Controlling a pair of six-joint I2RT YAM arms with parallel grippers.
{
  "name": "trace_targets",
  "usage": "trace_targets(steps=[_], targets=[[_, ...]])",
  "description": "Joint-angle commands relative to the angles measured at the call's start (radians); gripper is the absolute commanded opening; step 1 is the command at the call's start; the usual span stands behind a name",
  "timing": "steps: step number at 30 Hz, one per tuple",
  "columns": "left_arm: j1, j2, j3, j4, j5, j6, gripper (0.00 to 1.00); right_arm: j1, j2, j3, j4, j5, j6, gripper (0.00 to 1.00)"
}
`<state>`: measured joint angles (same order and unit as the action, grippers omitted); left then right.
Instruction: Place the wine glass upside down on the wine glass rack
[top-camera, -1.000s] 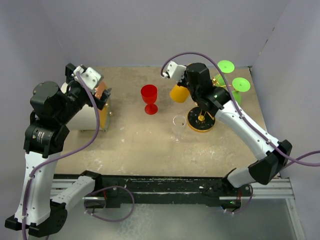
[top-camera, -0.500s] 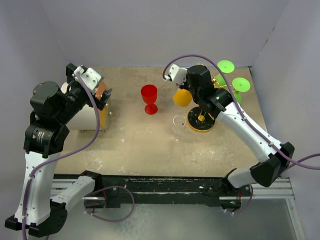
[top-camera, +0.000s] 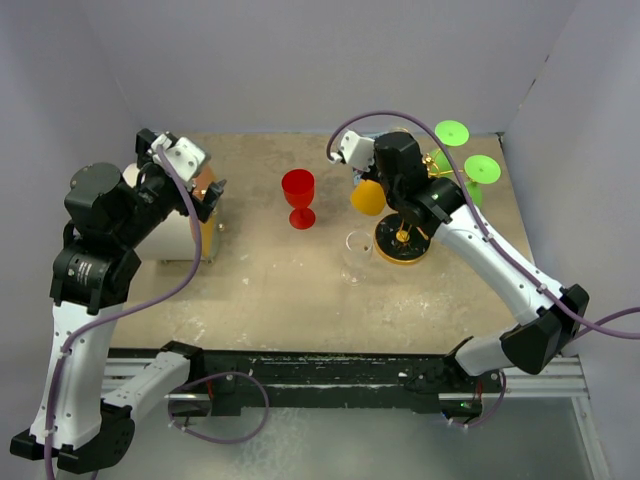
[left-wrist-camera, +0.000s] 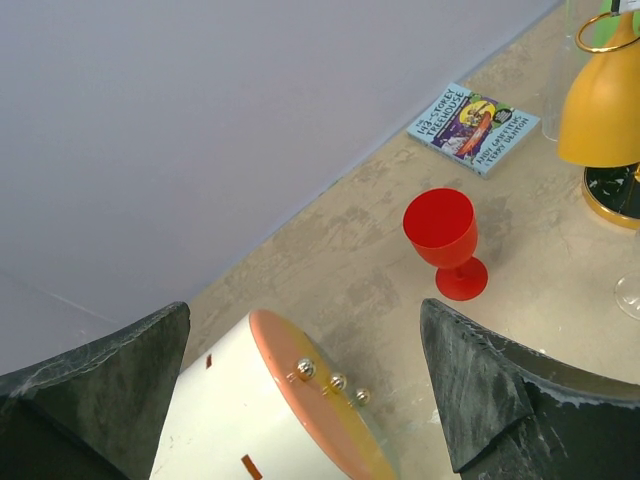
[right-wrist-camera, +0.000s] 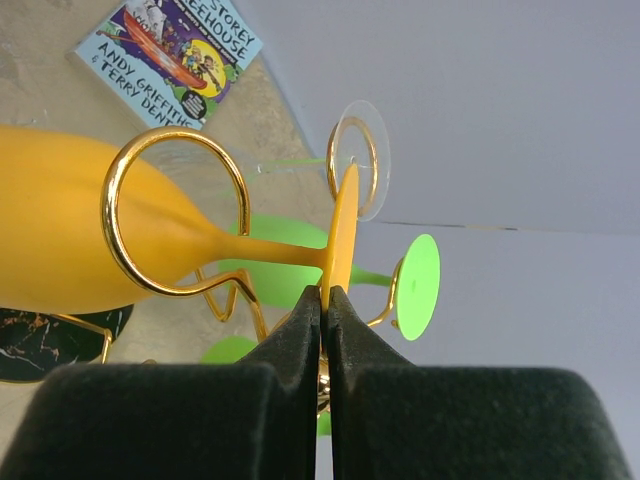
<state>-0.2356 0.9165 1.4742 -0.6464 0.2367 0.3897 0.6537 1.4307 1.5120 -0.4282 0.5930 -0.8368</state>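
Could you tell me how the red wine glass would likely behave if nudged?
The red wine glass has a wide bowl over a smaller foot, so a high push would probably tip it. Its opaque, matte look suggests plastic: likely light, not brittle. On its side, the round bowl would probably roll.

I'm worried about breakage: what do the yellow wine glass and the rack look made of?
Yellow wine glass: probably plastic, opaque solid colour with a soft satin sheen, not see-through like real glass. Rack: apparently thin metal wire, shiny gold finish, bent into loops; its round base is black with gold veining and rim, material unclear.
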Motion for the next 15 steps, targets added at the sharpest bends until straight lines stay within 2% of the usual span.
trace_targets(steps=[1, 15], targets=[[0.009, -0.005, -0.003, 0.036, 0.019, 0.013, 0.99, 0.002, -0.037, 0.013, 0.003, 0.024, 0.02, 0.0], [0.009, 0.006, -0.016, 0.038, 0.039, 0.011, 0.99, 0.038, -0.023, 0.047, -0.031, 0.034, 0.041, 0.0]])
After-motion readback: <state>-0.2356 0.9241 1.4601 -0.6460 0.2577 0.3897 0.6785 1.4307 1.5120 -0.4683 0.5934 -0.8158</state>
